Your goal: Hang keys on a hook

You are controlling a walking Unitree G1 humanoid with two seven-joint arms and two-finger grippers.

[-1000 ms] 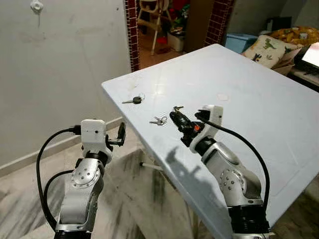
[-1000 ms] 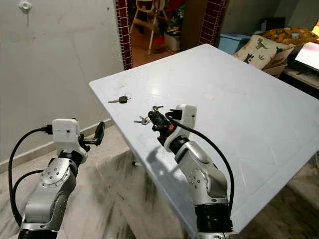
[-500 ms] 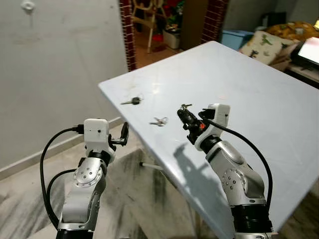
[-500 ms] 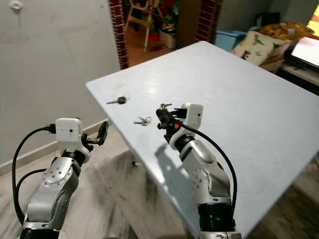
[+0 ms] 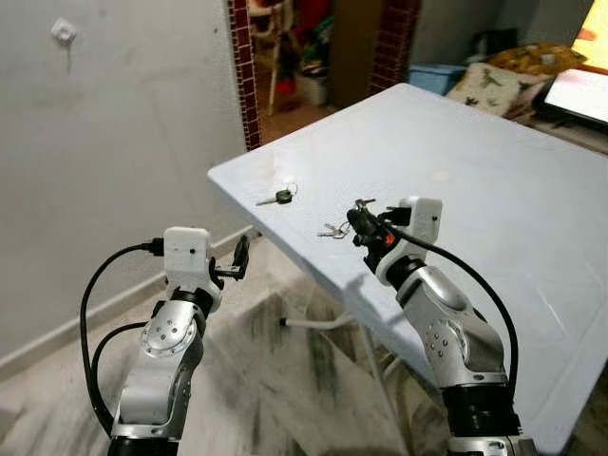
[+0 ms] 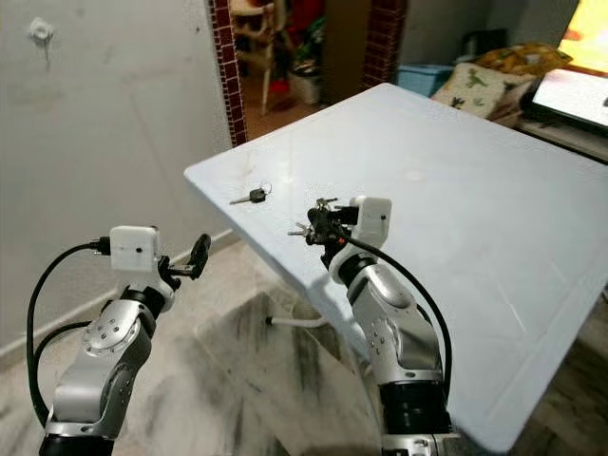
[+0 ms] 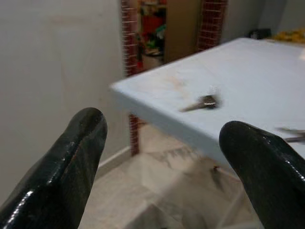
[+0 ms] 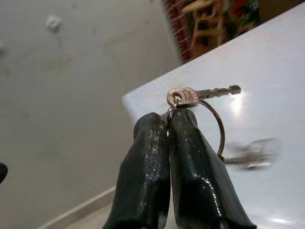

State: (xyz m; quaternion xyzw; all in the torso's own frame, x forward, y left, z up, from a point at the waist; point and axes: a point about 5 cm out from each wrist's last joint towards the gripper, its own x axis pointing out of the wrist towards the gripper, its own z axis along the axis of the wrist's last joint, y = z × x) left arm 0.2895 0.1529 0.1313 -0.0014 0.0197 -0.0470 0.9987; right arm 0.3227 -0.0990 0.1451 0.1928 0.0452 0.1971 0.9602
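Observation:
My right gripper (image 8: 167,119) is shut on a silver key ring (image 8: 217,125) with one key (image 8: 190,95) sticking out above the fingertips. It hovers over the near-left part of the pale blue table (image 5: 494,161), right gripper (image 5: 360,219). A small white hook (image 5: 64,31) is on the grey wall, far up and to the left, and appears as hook (image 8: 52,22) in the right wrist view. A black-headed key (image 5: 278,197) and a small silver key bunch (image 5: 332,230) lie on the table. My left gripper (image 5: 239,258) is open and empty, beside the table's corner.
A doorway with brick pillars (image 5: 241,71) opens behind the table, with a wooden chair beyond it. A dinosaur cushion (image 5: 494,84) and a lit screen (image 5: 575,93) sit at the far right. Marble floor (image 5: 285,380) lies below, with the table's legs under its edge.
The whole picture has shifted, so the camera has moved. My right gripper still holds the key ring above the table. The left gripper stays open.

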